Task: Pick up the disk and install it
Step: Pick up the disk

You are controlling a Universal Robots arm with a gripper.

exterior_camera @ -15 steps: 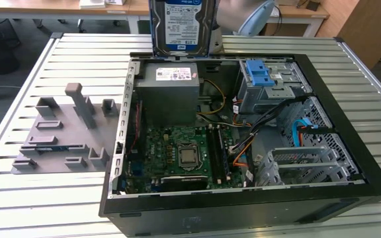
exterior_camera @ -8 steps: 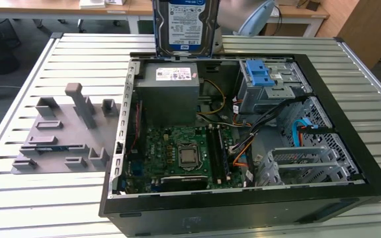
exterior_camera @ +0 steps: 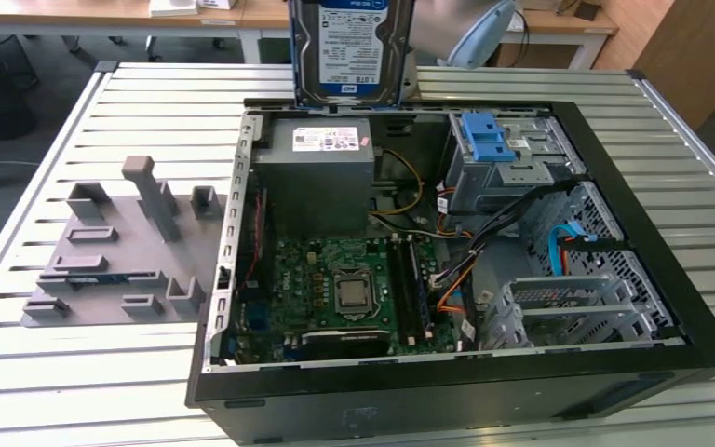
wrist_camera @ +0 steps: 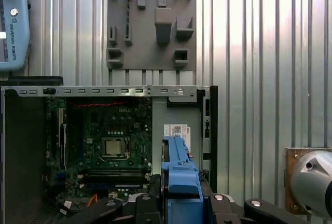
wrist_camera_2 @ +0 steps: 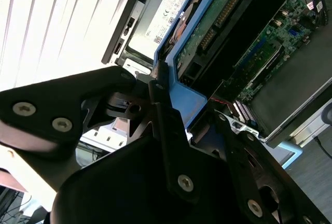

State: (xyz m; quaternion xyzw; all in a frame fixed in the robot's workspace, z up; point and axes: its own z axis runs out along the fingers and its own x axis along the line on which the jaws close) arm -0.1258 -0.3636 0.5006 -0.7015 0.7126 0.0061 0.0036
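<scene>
Disk in hand, above power supply

ribbed metal tabletop, pale wooden desks behind, wooden cabinet at the exterior view's right

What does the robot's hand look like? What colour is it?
The gripper is black all over. It is built from flat jointed bars with rounded ends, held together by shiny silver screws.
</scene>
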